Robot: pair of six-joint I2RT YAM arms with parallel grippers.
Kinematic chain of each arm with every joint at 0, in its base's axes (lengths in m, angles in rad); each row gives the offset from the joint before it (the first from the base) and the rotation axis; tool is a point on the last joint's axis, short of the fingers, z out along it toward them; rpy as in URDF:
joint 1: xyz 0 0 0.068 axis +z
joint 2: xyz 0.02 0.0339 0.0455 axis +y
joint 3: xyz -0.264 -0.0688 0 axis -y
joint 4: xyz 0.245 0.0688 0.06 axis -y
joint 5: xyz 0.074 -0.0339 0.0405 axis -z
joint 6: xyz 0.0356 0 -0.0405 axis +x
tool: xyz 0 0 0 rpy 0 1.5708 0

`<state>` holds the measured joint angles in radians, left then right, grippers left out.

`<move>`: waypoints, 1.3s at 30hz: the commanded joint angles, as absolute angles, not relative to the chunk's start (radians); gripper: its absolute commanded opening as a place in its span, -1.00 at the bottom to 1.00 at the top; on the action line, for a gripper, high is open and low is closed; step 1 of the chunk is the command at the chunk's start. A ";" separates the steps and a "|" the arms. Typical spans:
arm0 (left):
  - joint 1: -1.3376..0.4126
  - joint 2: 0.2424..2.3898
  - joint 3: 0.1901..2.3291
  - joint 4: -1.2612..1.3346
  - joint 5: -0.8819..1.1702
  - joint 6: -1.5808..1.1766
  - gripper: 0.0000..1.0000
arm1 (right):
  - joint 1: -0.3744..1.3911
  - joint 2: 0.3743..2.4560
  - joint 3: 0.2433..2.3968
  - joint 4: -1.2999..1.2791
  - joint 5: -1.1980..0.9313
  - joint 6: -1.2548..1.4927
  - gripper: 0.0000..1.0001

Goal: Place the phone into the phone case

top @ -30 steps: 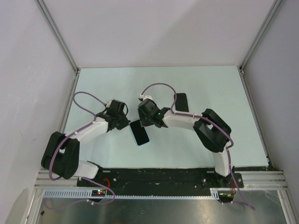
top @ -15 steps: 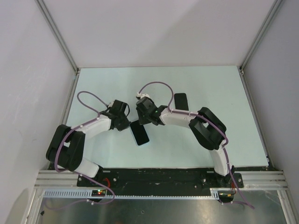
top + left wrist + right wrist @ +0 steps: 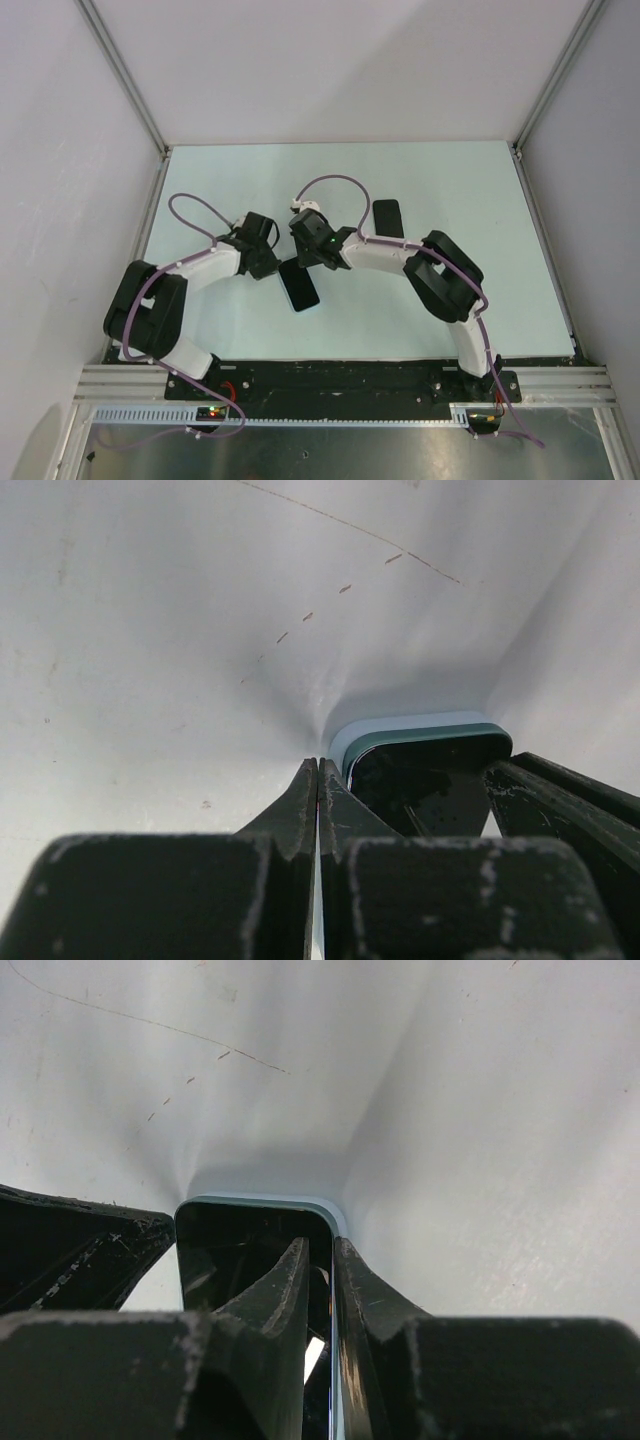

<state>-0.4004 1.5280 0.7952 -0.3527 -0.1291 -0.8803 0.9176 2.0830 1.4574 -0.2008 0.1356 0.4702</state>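
Observation:
The phone case lies flat in the middle of the table as a pale-blue rim around the dark phone inside it. My left gripper is shut and empty, with its tips on the table just left of the case's far corner. My right gripper is at the case's far end. Its fingers stand almost together with a narrow gap. One is over the phone's screen and the other is outside the case's right rim, which runs through the gap.
A plain black slab lies further back, right of the right wrist. White walls with metal posts enclose the pale table. The two wrists are close together over the case.
The right wrist has shifted a little left and back, and the left arm's elbow has swung in. The cased phone has stayed in place.

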 commanded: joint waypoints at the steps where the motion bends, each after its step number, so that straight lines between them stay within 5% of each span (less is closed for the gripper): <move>1: -0.395 1.543 0.836 -0.334 -0.142 -0.856 -1.00 | 0.961 2.154 1.431 -0.274 0.123 0.497 -0.64; 24: -0.395 1.524 0.834 -0.327 -0.125 -0.857 -1.00 | 1.048 2.151 1.289 -0.304 0.135 0.587 -0.78; 39: -0.401 1.575 0.871 -0.328 -0.099 -0.853 -1.00 | 1.079 2.047 1.207 -0.271 0.158 0.644 -0.66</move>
<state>-0.3988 1.5513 0.8093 -0.3607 -0.1226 -0.8703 1.0103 2.0193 1.2964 -0.0696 0.3538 0.5819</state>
